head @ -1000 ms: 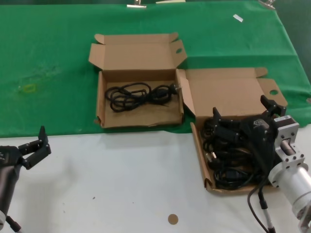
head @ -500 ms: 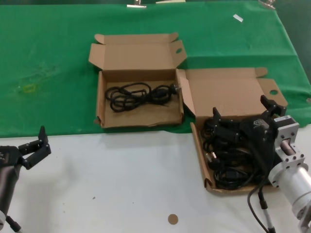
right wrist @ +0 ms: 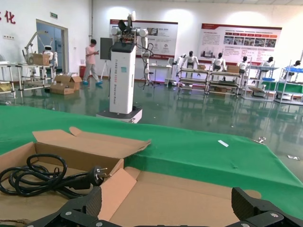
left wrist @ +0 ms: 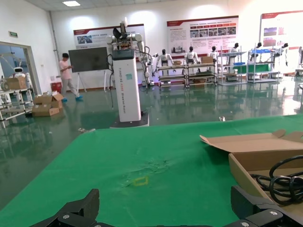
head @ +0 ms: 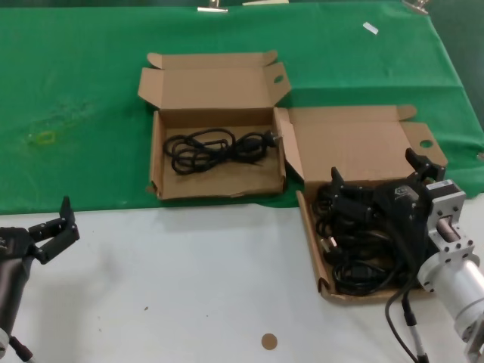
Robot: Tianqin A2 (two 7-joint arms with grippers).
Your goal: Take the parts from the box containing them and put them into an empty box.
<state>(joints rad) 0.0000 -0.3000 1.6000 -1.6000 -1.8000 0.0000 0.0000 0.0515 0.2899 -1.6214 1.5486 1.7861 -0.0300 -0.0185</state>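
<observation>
A: Quantity of shallow brown corrugated cardboard boxes?
B: Two [head: 160, 162] [head: 311, 249].
A: Black coiled power cables?
B: One bundle [head: 215, 148] in the farther box; the nearer box's pile [head: 355, 246] cannot be counted.

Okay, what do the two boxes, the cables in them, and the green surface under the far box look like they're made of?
Both boxes, far and near: matte brown corrugated cardboard, judging by folded flaps and raw edges. Cables: black cords, likely rubber or plastic sheathing, slightly glossy, with moulded plugs. Green surface: looks like felt-like cloth, matte and faintly creased.
</observation>
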